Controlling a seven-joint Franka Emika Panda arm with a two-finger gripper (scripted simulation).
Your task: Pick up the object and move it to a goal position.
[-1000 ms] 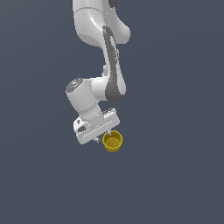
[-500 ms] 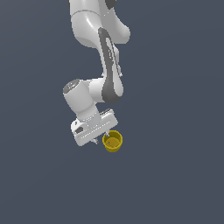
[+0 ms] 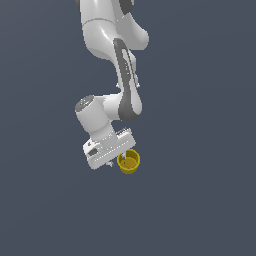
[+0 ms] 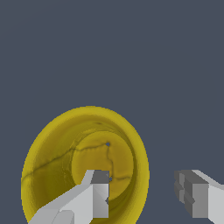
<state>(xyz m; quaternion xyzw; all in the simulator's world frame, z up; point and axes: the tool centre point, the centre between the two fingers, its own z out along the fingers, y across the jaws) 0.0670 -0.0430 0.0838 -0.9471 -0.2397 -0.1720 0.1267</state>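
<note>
The object is a small mustard-yellow cup (image 3: 131, 163) with a thick rim, sitting upright with its mouth open just below the white hand in the exterior view. My gripper (image 3: 121, 161) is down at the cup's rim. In the wrist view I look straight into the cup (image 4: 83, 144). One fingertip (image 4: 99, 192) is inside the cup, and the other fingertip (image 4: 192, 194) is outside it. The gripper (image 4: 142, 192) straddles the cup wall with a gap on both sides. The jaws are open and hold nothing.
The ground (image 3: 200, 200) is a plain dark grey surface in both views. The white arm (image 3: 122, 75) rises above the cup. No other objects show.
The arm's wrist has shifted slightly, and the hand sits a little lower over the cup. The cup has stayed where it was.
</note>
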